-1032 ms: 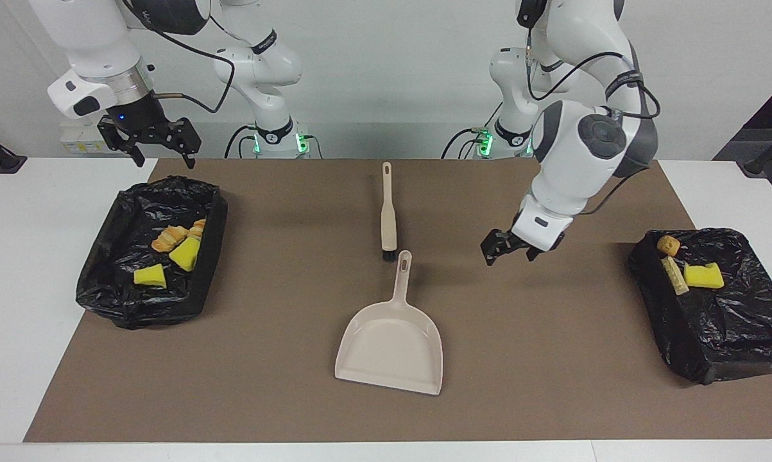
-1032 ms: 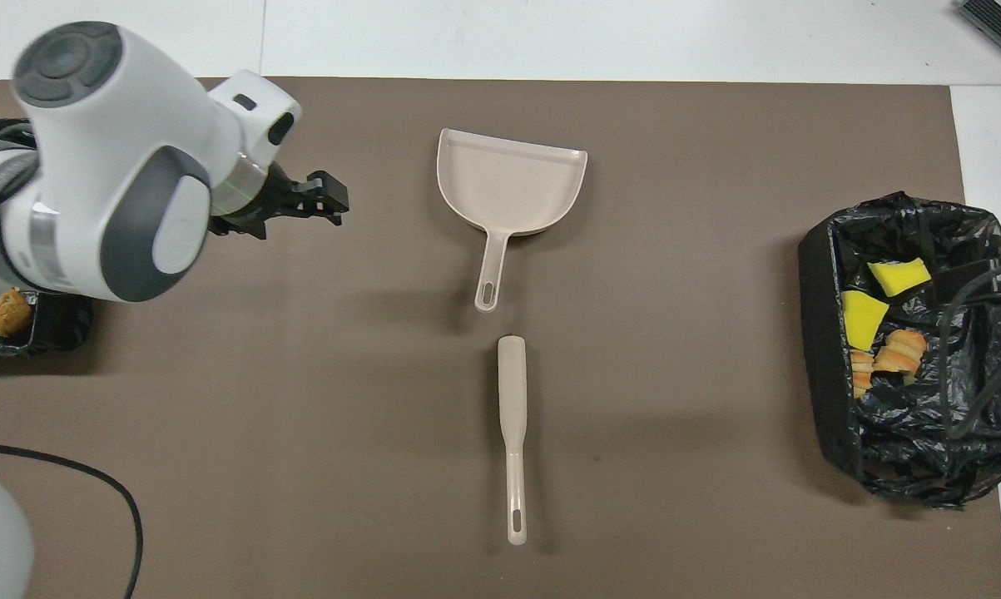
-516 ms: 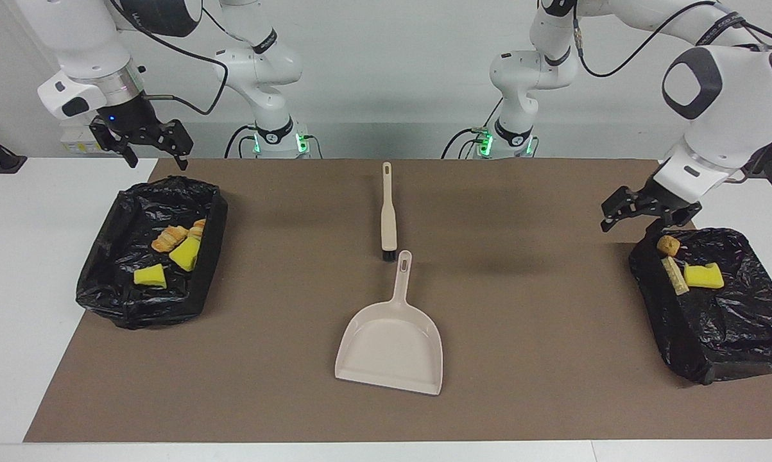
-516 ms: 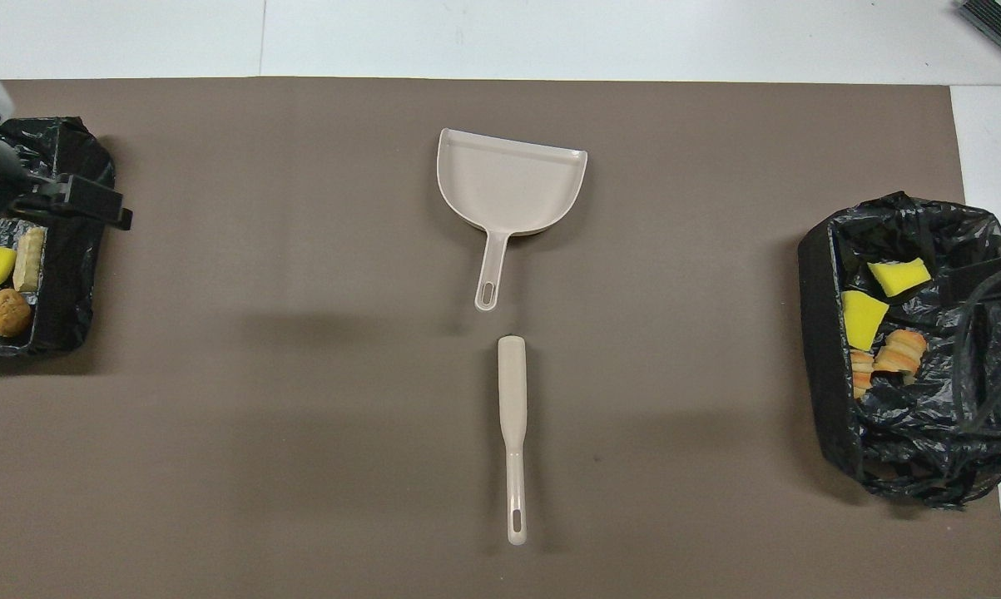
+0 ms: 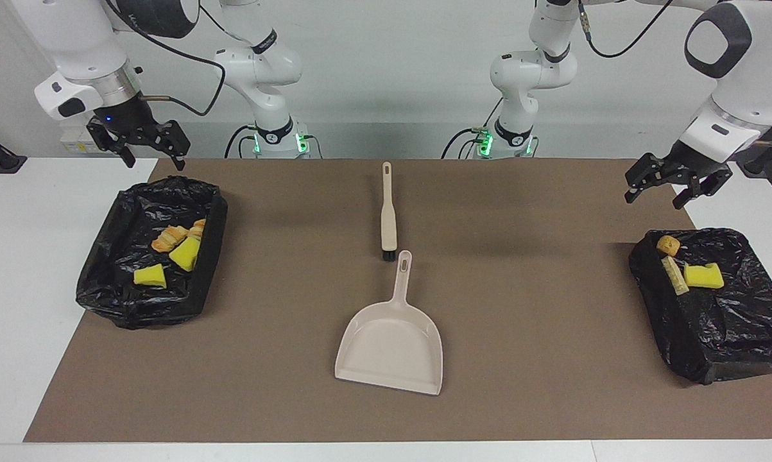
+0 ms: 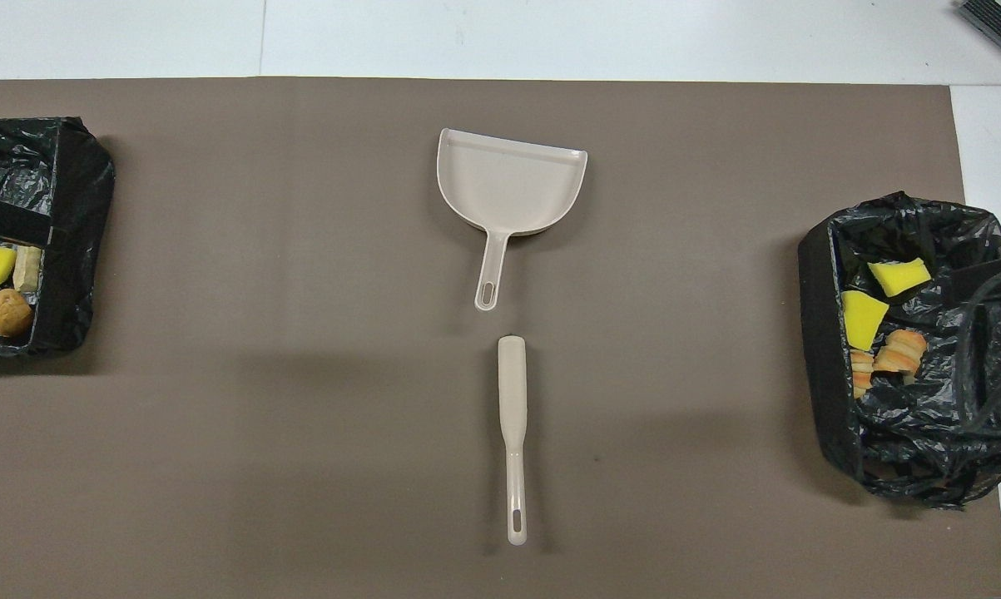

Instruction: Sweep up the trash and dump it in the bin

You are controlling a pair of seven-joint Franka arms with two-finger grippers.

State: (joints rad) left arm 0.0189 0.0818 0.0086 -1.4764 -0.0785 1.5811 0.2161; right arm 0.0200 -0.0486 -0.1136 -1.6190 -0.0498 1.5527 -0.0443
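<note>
Left gripper [image 5: 669, 183] has risen, open, above the bin [image 5: 732, 333].

No readable text, labels, brands, numbers or signs anywhere in view.

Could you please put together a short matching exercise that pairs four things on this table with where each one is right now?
Things:
1. dustpan
2. brush
3. croissant-like bits
4. round brown piece

Places:
A. in the black-lined bin at the right arm's end of the table
B. flat on the brown mat, mid-table, nearer to the robots than the other sweeping item
C. in the black-lined bin at the left arm's end of the table
D. flat on the brown mat, mid-table, handle toward the robots

Pairs: 1-D, 2-B, 3-A, 4-C
</note>
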